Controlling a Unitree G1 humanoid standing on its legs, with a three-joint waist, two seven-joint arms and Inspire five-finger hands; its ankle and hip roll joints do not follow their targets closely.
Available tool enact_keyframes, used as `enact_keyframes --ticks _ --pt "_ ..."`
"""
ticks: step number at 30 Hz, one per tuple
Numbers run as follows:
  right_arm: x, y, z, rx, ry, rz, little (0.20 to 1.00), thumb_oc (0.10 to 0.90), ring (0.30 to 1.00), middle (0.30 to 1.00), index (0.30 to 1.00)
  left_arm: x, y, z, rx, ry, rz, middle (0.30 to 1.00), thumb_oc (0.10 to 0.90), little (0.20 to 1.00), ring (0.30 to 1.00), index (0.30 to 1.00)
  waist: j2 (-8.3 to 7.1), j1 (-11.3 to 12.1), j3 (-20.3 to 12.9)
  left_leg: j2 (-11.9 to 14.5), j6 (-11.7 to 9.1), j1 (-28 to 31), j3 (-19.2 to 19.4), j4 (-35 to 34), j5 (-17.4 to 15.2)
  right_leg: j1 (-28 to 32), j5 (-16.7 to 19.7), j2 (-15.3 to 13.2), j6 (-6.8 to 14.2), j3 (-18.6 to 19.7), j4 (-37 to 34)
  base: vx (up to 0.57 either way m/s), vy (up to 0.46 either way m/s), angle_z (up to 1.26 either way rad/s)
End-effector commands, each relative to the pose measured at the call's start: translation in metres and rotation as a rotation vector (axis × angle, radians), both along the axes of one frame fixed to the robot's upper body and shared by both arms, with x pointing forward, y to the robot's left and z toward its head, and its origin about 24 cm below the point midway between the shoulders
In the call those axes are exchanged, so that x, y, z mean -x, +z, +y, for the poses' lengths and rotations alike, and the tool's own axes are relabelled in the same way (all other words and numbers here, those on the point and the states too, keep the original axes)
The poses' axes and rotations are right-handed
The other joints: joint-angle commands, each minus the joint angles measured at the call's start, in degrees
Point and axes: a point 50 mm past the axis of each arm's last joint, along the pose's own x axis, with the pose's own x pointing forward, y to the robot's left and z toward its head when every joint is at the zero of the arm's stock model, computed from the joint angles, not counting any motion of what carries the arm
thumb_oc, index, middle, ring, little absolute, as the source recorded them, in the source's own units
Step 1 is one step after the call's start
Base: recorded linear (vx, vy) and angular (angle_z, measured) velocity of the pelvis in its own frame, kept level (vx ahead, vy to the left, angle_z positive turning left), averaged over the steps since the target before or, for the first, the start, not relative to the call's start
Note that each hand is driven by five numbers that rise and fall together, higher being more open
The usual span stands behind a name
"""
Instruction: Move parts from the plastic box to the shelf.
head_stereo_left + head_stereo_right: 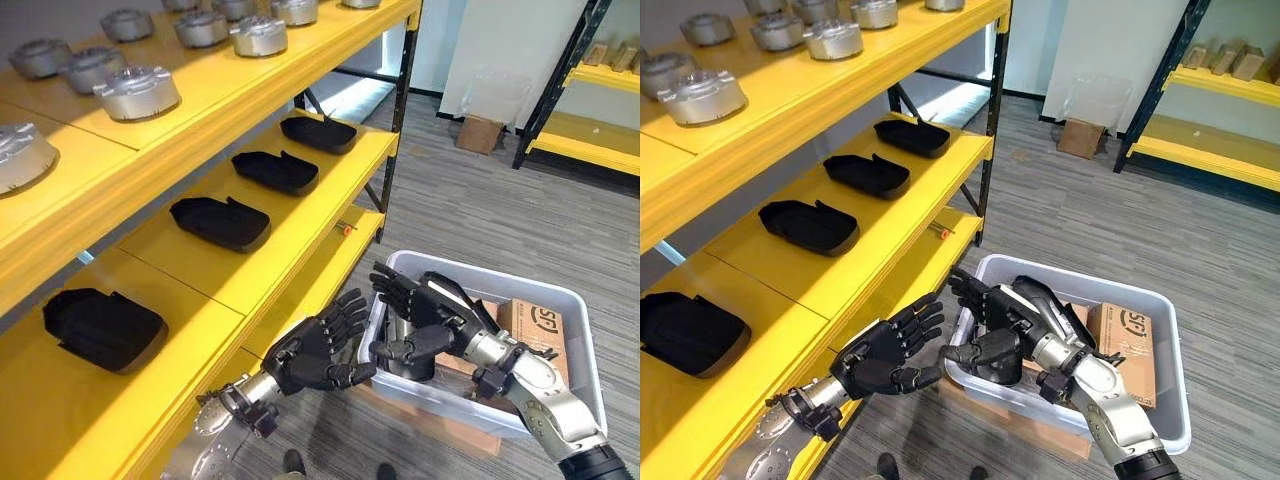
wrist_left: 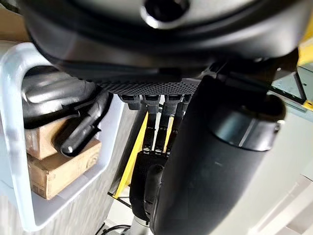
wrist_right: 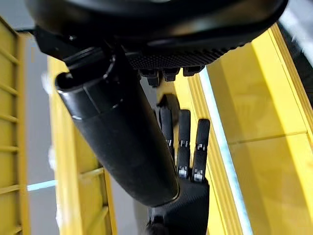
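Note:
The pale plastic box (image 1: 563, 296) sits low on the right, with a cardboard carton (image 1: 538, 322) and a dark grey part (image 1: 410, 362) inside. My right hand (image 1: 428, 312) hovers over the box's near-left corner, just above that part, with its fingers spread toward the shelf and nothing in them. My left hand (image 1: 315, 352) hangs between the box and the yellow shelf (image 1: 300, 232), palm toward the right hand, fingers relaxed and empty. In the right wrist view, the left hand (image 3: 188, 161) shows past the thumb against the yellow boards.
Several black moulded parts (image 1: 220, 222) lie in a row on the middle shelf, and silver round parts (image 1: 137, 92) fill the top one. A second rack (image 1: 590, 135) and a small carton (image 1: 480, 133) stand at the back right on grey floor.

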Motion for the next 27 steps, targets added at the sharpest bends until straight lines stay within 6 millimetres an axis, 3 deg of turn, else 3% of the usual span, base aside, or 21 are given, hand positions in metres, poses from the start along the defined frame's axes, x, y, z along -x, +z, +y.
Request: enact_keyframes --ticks 1,3,5,7,9,11,12,13,14,16,18,19,23,25,27 --pt "-0.009 0.054 0.01 -0.005 0.02 -0.33 1.0 0.9 1.0 1.0 1.0 -0.01 0.038 0.004 0.066 0.017 -0.216 1.0 0.9 1.0 1.0 1.0 -2.36 0.89 -3.32 -0.07 -1.02 -2.95 -3.17 6.94 -5.54 7.48 0.9 1.52 0.75 -5.33 -7.2 0.14 0.158 -0.04" --pt "-0.011 0.062 0.004 0.108 -0.059 -0.422 1.0 0.9 1.0 1.0 1.0 -0.008 0.036 0.008 0.038 0.039 -0.222 1.0 0.9 1.0 1.0 1.0 -2.57 0.89 -3.2 -1.44 0.24 -3.14 -2.99 9.8 -7.79 6.21 -0.58 2.22 0.58 -5.11 -3.31 0.18 0.256 -0.06" --pt "-0.013 0.067 -0.002 0.117 -0.127 -0.447 1.0 0.9 1.0 1.0 1.0 -0.007 0.034 0.012 0.033 0.053 -0.216 1.0 0.9 1.0 1.0 1.0 -2.81 0.78 -2.87 -1.98 1.05 -3.41 -2.76 11.73 -9.26 5.11 -2.05 3.13 0.52 -5.13 -0.1 0.17 0.237 -0.06" --pt "-0.018 0.069 -0.011 0.149 -0.251 -0.457 1.0 0.9 1.0 1.0 1.0 -0.01 0.032 0.013 0.043 0.079 -0.197 1.0 0.9 1.0 1.0 1.0 -3.17 0.06 -1.86 -3.44 2.53 -2.27 -2.71 11.82 -10.55 1.17 -0.13 5.07 2.6 -5.17 9.39 0.13 0.22 -0.05" --pt "-0.019 0.069 -0.013 0.16 -0.294 -0.459 1.0 0.9 1.0 1.0 1.0 -0.01 0.033 0.014 0.048 0.082 -0.193 1.0 0.9 1.0 1.0 1.0 -2.98 -0.11 -1.58 -3.51 3.03 -1.91 -2.45 11.47 -10.79 -0.69 1.51 5.35 3.65 -5.85 13.75 0.07 0.141 -0.09" --pt "-0.02 0.062 -0.017 0.163 -0.412 -0.433 1.0 0.9 1.0 1.0 1.0 -0.009 0.032 0.017 0.014 0.098 -0.199 1.0 0.9 1.0 1.0 1.0 -2.42 -0.62 -0.31 -3.64 4.27 0.67 -1.63 10.1 -11.67 -9.22 8.04 2.94 9.11 -7.15 27.52 0.05 0.119 -0.25" --pt "-0.02 0.059 -0.02 0.174 -0.462 -0.424 1.0 0.9 1.0 1.0 1.0 -0.009 0.033 0.018 0.005 0.104 -0.2 1.0 0.9 1.0 1.0 1.0 -2.26 -0.8 0.04 -3.63 4.51 1.15 -1.68 9.91 -12.04 -11.49 8.87 1.58 10.19 -6.67 30.75 0.07 0.027 -0.56" --pt "-0.018 0.047 -0.033 0.213 -0.606 -0.409 1.0 0.9 1.0 1.0 1.0 -0.007 0.035 0.024 0.01 0.135 -0.191 1.0 0.9 1.0 1.0 1.0 -1.59 -0.94 0.6 -3.47 4.83 1.99 -1.71 9.77 -12.85 -13.54 7.59 -3.54 10.44 -6.64 33.93 0.09 -0.096 -0.58" --pt "-0.012 0.04 -0.043 0.221 -0.69 -0.4 1.0 0.9 1.0 1.0 1.0 -0.006 0.035 0.028 0.018 0.15 -0.191 1.0 0.9 1.0 1.0 1.0 -1.68 -0.96 0.72 -3.4 5.14 1.56 -1.78 10.5 -13.34 -11.4 6.1 -6.82 8.86 -6.2 30.46 0.1 -0.207 -0.42" --pt "-0.007 0.032 -0.052 0.254 -0.797 -0.389 1.0 0.9 1.0 1.0 1.0 -0.007 0.036 0.03 0.018 0.161 -0.199 1.0 0.9 1.0 1.0 1.0 -1.78 -1.26 0.98 -3.15 5.42 0.91 -3.09 11.68 -13.67 -9.1 5.8 -8.46 7.96 -3.44 26.43 0.06 -0.272 -0.05" --pt "0.005 0.022 -0.059 0.283 -0.901 -0.364 1.0 0.9 1.0 1.0 1.0 -0.008 0.038 0.027 0.032 0.167 -0.208 1.0 0.9 1.0 1.0 1.0 -1.37 -3.18 1.03 -1.8 5.57 -0.25 -6.03 12.97 -13.51 -6.87 6.57 -8.45 7.3 6.06 19.81 0.06 -0.41 0.19" --pt "0.009 0.021 -0.062 0.3 -0.917 -0.365 1.0 0.9 1.0 1.0 1.0 -0.008 0.038 0.027 0.041 0.182 -0.211 1.0 0.9 1.0 1.0 1.0 -1.24 -3.92 0.85 -1.36 5.47 -0.55 -6.75 13.23 -13.39 -6.43 6.02 -7.88 7.46 8.64 18.49 0.06 -0.343 0.26" --pt "0.012 0.023 -0.068 0.371 -0.877 -0.349 1.0 0.9 1.0 1.0 1.0 -0.007 0.037 0.028 0.089 0.23 -0.201 1.0 0.9 1.0 1.0 1.0 -2.02 -4.12 0.95 1.34 2.82 -1.47 -6.93 14.18 -12.1 -2.21 2.02 -6.64 7.58 8.7 10.93 0.05 -0.336 0.41" --pt "0.002 0.036 -0.078 0.404 -0.876 -0.378 1.0 0.9 1.0 1.0 1.0 -0.012 0.043 0.02 0.114 0.199 -0.209 1.0 0.9 1.0 1.0 1.0 -3.19 -2.92 1.74 4.46 -0.22 -3.36 -7.84 14.62 -10.64 0.1 -0.65 -6.11 6.12 6.32 5.0 -0.04 -0.4 -0.05" --pt "-0.002 0.041 -0.084 0.425 -0.884 -0.374 1.0 0.9 1.0 1.0 1.0 -0.013 0.042 0.019 0.09 0.214 -0.201 1.0 0.9 1.0 1.0 1.0 -3.58 -2.3 2.11 6.05 -1.46 -3.67 -7.76 14.5 -9.66 0.65 -0.24 -6.07 5.99 4.75 3.41 -0.04 -0.36 0.0"
